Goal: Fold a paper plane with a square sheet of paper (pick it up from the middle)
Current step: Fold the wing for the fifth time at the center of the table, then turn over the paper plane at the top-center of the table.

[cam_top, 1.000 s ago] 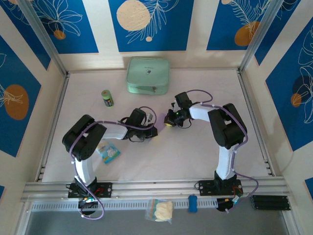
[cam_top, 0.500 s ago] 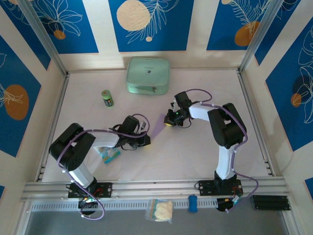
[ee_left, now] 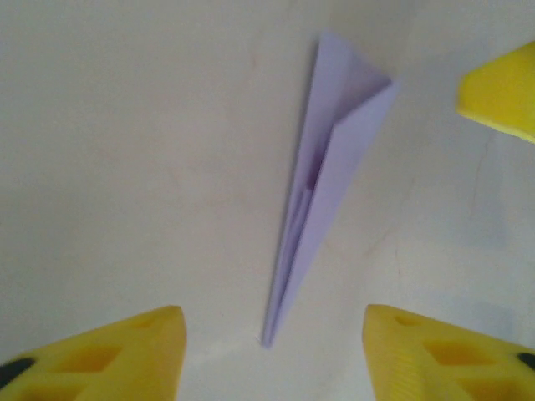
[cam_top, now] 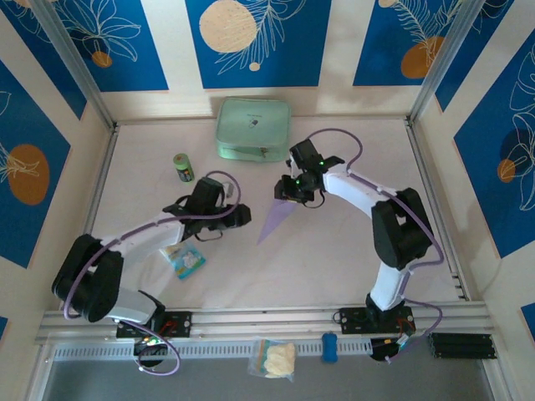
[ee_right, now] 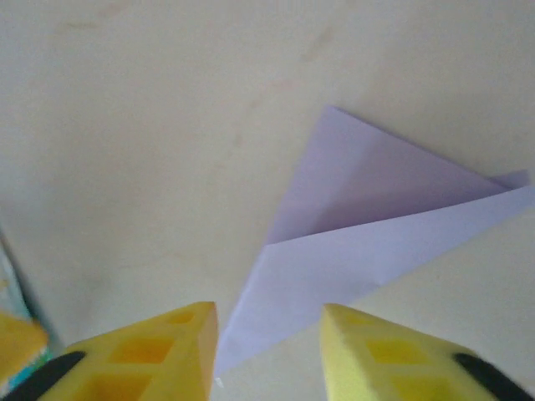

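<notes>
My left claw (ee_left: 272, 322), right claw (ee_right: 269, 313): shut before, now apart; left wide, right narrower; one paper plane (cam_top: 276, 221) lying free.

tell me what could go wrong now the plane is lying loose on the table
1. The right gripper stands open above the paper plane; a sideways move lower down could drag the light paper.
2. The plane's flaps look slightly raised, so the folds may spring open.
</notes>
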Robot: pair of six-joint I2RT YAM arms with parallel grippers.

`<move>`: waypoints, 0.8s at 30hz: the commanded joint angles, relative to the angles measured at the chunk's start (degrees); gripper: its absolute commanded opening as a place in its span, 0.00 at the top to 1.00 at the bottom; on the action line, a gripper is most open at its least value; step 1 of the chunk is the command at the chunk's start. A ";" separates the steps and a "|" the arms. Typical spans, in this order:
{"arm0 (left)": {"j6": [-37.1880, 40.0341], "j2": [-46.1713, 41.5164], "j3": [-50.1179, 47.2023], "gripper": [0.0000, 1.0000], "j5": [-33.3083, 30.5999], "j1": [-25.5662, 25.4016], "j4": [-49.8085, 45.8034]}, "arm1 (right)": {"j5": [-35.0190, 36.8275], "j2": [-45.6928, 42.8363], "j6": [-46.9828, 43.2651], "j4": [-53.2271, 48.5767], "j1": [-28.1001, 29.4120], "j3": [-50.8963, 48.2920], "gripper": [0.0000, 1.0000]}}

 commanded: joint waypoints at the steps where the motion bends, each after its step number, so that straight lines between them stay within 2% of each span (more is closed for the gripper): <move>1: 3.22 -2.63 0.05 0.26 -6.63 2.91 -3.04 | 8.06 -1.74 3.90 -9.93 1.57 2.65 0.54; 5: 5.61 -5.50 -1.06 0.09 -11.92 5.67 -2.06 | 16.58 0.82 9.29 -17.26 5.14 7.22 0.45; 8: 7.17 -7.48 -2.56 0.00 -14.46 6.80 -1.39 | 20.53 5.36 13.58 -22.45 7.98 12.39 0.42; 16: 8.85 -11.70 -7.34 0.01 -13.96 10.15 -2.98 | 26.29 18.70 23.88 -32.61 14.21 25.75 0.41; 24: 9.25 -13.02 -9.66 0.00 -12.73 10.52 -2.84 | 26.82 27.07 28.44 -38.46 14.55 32.37 0.52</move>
